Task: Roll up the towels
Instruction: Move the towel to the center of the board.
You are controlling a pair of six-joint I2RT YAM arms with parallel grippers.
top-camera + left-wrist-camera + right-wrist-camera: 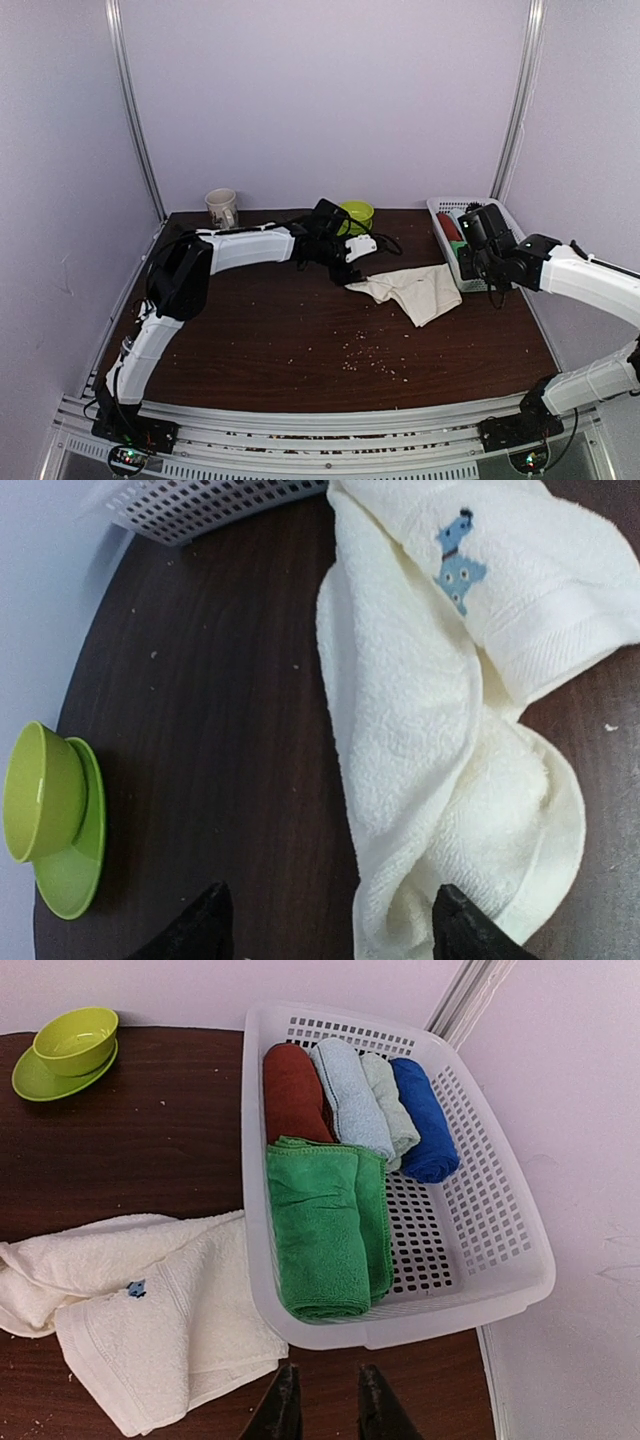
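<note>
The cream-white towel (412, 288) (440, 730) (150, 1300) lies crumpled on the dark table, its right end against the white basket (447, 206). A small blue dog is stitched on it. My left gripper (347, 272) (335, 925) is at the towel's left end and stands open, with a fold of the towel's edge between its fingers. The bright green towel (320, 1225) lies folded inside the basket (500, 1250). My right gripper (475, 262) (330, 1410) hovers at the basket's near rim, its fingers a narrow gap apart with nothing between them.
Red (292, 1090), pale blue (350, 1095) and dark blue (425, 1120) towel rolls fill the basket's far end. A green bowl on a saucer (357, 213) (50, 820) (75, 1045) stands at the back, a mug (222, 207) at the back left. Crumbs dot the table.
</note>
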